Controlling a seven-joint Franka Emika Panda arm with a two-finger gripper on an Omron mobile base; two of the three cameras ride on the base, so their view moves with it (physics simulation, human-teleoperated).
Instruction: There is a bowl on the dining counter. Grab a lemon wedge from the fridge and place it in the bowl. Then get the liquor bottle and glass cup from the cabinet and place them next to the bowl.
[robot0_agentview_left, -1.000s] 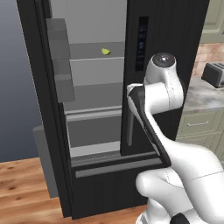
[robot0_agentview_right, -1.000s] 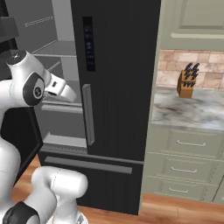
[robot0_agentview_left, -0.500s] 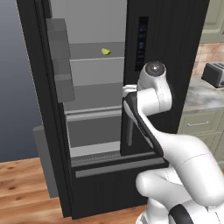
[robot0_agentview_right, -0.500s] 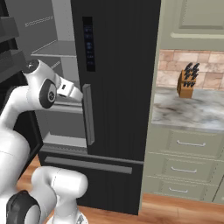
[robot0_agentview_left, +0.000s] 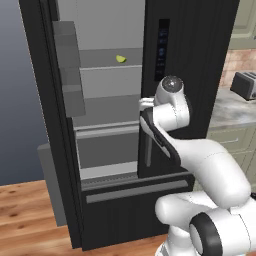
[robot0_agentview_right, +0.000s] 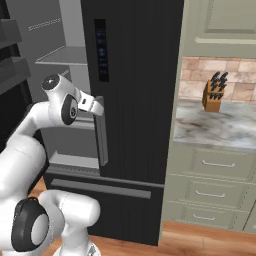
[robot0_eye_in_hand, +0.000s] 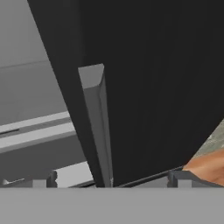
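The two small dark fingertips (robot0_eye_in_hand: 51, 176) of the white arm's gripper (robot0_eye_in_hand: 111, 178) stand wide apart, holding nothing. Between them in the hand view rises the long grey vertical handle (robot0_eye_in_hand: 97, 127) of the right-hand door, just ahead of the tips; contact cannot be told. From the right base view the gripper (robot0_agentview_right: 98, 106) sits at the top end of that handle (robot0_agentview_right: 102, 140). The handle belongs to the tall black double-door fridge (robot0_agentview_left: 192, 65), whose left door hangs open, showing pale grey shelves inside. The tiny yellow-green lemon wedge (robot0_agentview_left: 120, 59) lies on an upper shelf, above and left of the gripper, well apart from it. To the fridge's right runs a marble counter (robot0_agentview_right: 215, 131) with a wooden knife block (robot0_agentview_right: 214, 93) and a grey toaster (robot0_agentview_left: 245, 85).
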